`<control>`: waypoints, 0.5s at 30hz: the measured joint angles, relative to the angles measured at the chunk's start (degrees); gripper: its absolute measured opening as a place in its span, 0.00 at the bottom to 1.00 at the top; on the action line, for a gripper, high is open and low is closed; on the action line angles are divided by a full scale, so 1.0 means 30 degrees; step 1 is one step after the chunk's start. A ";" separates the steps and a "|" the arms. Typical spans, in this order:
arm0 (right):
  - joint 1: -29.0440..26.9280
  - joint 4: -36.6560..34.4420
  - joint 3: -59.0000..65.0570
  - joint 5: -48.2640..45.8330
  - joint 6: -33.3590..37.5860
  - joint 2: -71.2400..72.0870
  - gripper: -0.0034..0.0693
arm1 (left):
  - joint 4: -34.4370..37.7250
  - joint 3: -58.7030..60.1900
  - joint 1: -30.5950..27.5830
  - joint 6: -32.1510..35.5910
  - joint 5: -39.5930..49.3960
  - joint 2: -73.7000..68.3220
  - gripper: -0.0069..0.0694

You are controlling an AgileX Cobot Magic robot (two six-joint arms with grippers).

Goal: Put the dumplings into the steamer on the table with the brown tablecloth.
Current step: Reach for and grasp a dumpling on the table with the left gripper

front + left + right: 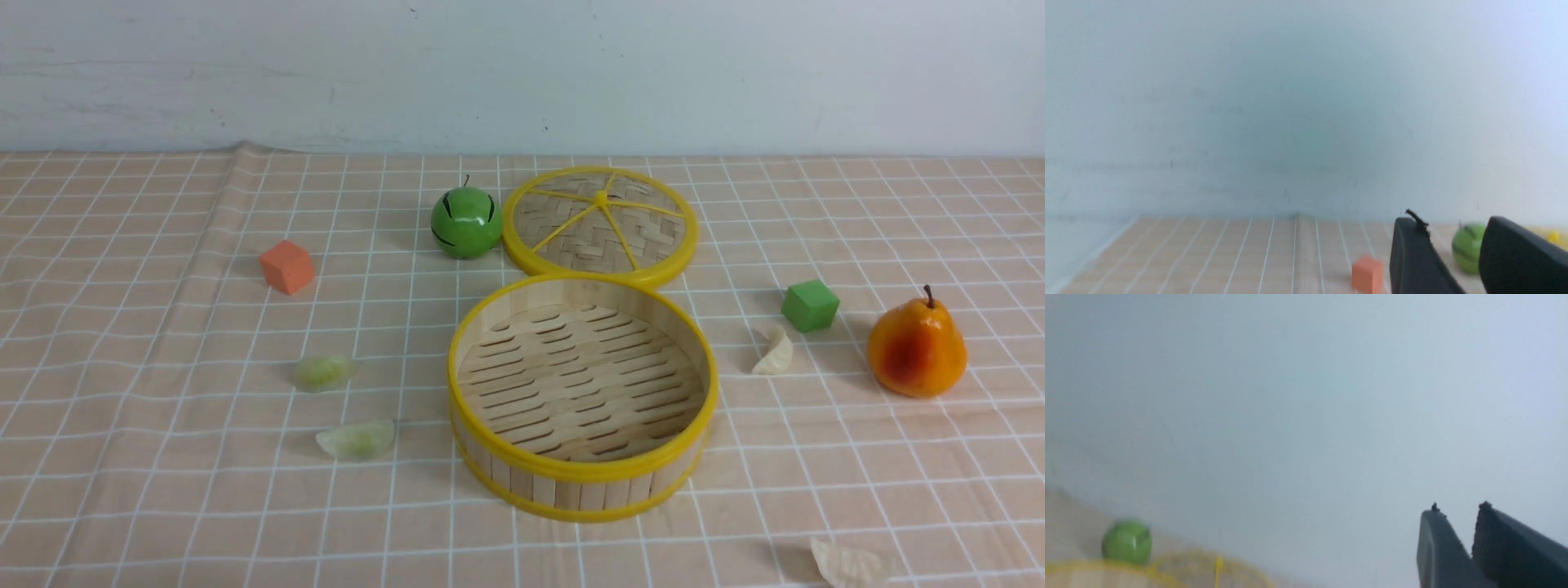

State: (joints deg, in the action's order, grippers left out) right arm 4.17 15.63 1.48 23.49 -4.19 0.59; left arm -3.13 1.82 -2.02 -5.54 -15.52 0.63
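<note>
The steamer stands empty in the middle of the brown tablecloth. Two pale green dumplings lie left of it. One cream dumpling lies right of it, and another lies at the near right edge. Neither arm shows in the front view. In the left wrist view my left gripper is open and empty, held above the table. In the right wrist view my right gripper shows a narrow gap between its tips, with nothing in it.
The flat lid lies behind the steamer, touching its rim. A green ball sits left of the lid. An orange cube is at the left. A green cube and a pear are at the right.
</note>
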 joint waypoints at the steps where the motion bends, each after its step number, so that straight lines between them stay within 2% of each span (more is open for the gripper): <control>1: 0.0000 0.0000 0.0000 0.0559 -0.0095 0.0000 0.25 | 0.0000 0.0000 0.0000 0.0000 -0.0405 0.0000 0.40; 2: 0.0000 0.0126 0.0000 0.2452 -0.0718 0.0000 0.25 | -0.0013 0.0000 0.0000 -0.0064 -0.2032 0.0000 0.40; 6: 0.0000 0.0287 0.0000 0.4083 -0.2485 0.0000 0.25 | -0.0037 0.0000 0.0000 -0.1165 -0.5131 0.0000 0.40; 8: 0.0000 0.0225 0.0000 0.4450 -0.4546 0.0000 0.26 | 0.0032 0.0000 0.0000 -0.3887 -0.7527 0.0000 0.40; 9: 0.0000 0.0184 0.0000 0.4451 -0.4872 0.0000 0.26 | 0.0052 0.0000 0.0000 -0.4499 -0.7888 0.0000 0.40; 10: 0.0000 -0.0072 -0.0199 0.4335 -0.5981 0.0000 0.26 | 0.0164 -0.0171 0.0000 -0.7468 -0.8848 0.0000 0.39; 12: 0.0000 -0.0464 -0.0899 0.3897 -0.6657 0.0000 0.26 | 0.0105 -0.1331 0.0000 -0.9736 -0.8156 0.0000 0.33; 15: 0.0000 -0.0941 -0.2843 0.2365 -0.6822 -0.0105 0.26 | -0.0784 -0.4646 0.0000 -1.1138 -0.4079 -0.0061 0.16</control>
State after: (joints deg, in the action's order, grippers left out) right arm 4.17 12.80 -7.05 30.58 -24.66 0.27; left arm -5.49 -12.12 -2.02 -38.96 -27.76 0.44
